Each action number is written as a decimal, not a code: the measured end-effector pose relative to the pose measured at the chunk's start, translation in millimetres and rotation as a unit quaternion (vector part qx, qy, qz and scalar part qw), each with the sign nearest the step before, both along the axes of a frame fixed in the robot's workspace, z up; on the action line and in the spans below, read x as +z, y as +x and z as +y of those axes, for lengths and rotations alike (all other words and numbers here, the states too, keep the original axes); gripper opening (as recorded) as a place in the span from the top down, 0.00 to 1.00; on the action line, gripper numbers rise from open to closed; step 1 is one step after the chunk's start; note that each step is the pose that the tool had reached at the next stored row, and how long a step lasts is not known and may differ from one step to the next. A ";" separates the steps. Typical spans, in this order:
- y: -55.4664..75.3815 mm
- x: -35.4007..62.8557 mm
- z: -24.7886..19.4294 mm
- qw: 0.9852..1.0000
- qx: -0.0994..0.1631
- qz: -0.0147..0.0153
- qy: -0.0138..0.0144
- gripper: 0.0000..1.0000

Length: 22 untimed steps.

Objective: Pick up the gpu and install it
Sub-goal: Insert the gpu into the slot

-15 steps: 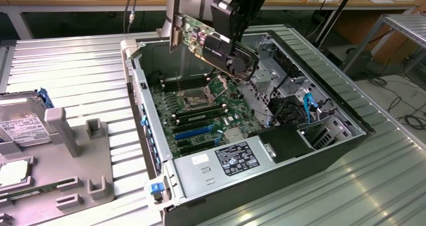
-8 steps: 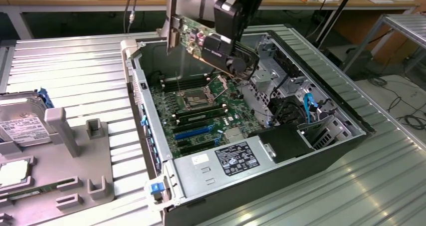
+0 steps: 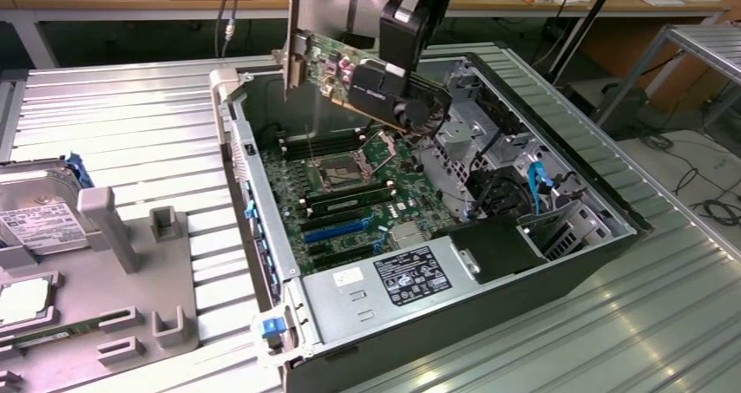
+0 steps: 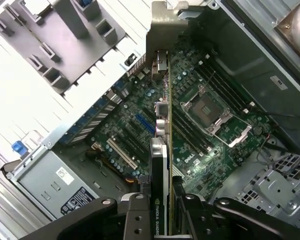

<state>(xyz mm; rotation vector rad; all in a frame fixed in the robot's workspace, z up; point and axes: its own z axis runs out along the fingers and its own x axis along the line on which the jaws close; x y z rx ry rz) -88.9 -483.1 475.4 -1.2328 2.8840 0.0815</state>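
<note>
At the exterior view's left, a hard drive (image 3: pixel 41 224) sits in a grey holder (image 3: pixel 139 263) on the ribbed metal surface (image 3: pixel 127 98), well apart from the work. In the middle of the frame lies the open computer case (image 3: pixel 245 141), its motherboard (image 3: pixel 359 198) exposed. The gpu (image 3: pixel 336 63) hangs tilted at upper centre, above the case, with the tool (image 3: pixel 403 59) clamped on its black cooler end. The wrist view shows the gpu (image 4: pixel 159 150) edge-on between the gripping jaws. The risk, as I judge it, is that the card seems nearer the CPU socket (image 3: pixel 344 174) than the blue expansion slots (image 3: pixel 336 226). A skewed descent could strike the socket or the memory sticks (image 3: pixel 324 141), or snag the bracket on the case wall. Further right, blue cables (image 3: pixel 535 180) lie well apart
</note>
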 end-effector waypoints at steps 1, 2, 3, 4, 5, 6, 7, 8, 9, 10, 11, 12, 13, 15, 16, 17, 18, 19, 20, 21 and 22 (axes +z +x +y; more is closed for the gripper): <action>0.0 0.0 0.0 1.000 0.010 0.000 0.000 0.73; 0.0 0.0 0.0 1.000 0.015 0.000 0.000 0.73; 0.0 0.0 0.0 1.000 0.022 0.000 0.000 0.73; 0.0 0.0 0.0 1.000 0.028 0.000 0.000 0.73; 0.0 0.0 0.0 0.999 0.034 0.000 0.000 0.73; 0.0 0.0 0.0 0.999 0.039 0.000 0.000 0.73; 0.0 0.0 0.0 0.999 0.045 0.000 0.000 0.73; 0.0 0.0 0.0 0.999 0.055 0.000 0.000 0.73; 0.0 0.0 0.0 0.998 0.068 0.000 0.000 0.73; 0.0 0.0 0.0 0.997 0.077 0.000 0.000 0.73; 0.0 0.0 0.0 0.996 0.089 0.000 0.000 0.73; 0.0 0.0 0.0 0.996 0.094 0.000 0.000 0.73; 0.0 0.0 0.0 0.994 0.105 0.000 0.000 0.73; 0.0 0.0 0.0 0.993 0.119 0.000 0.000 0.73; 0.0 0.0 0.0 0.992 0.126 0.000 0.000 0.73; 0.0 0.0 0.0 0.991 0.131 0.000 0.000 0.73; 0.0 0.0 0.0 0.990 0.141 0.000 0.000 0.73; 0.0 0.0 0.0 0.988 0.155 0.000 0.000 0.73; 0.0 0.0 0.0 0.986 0.165 0.000 0.000 0.73; 0.0 0.0 0.0 0.985 0.174 0.000 0.000 0.73; 0.0 0.0 0.0 0.983 0.184 0.000 0.000 0.73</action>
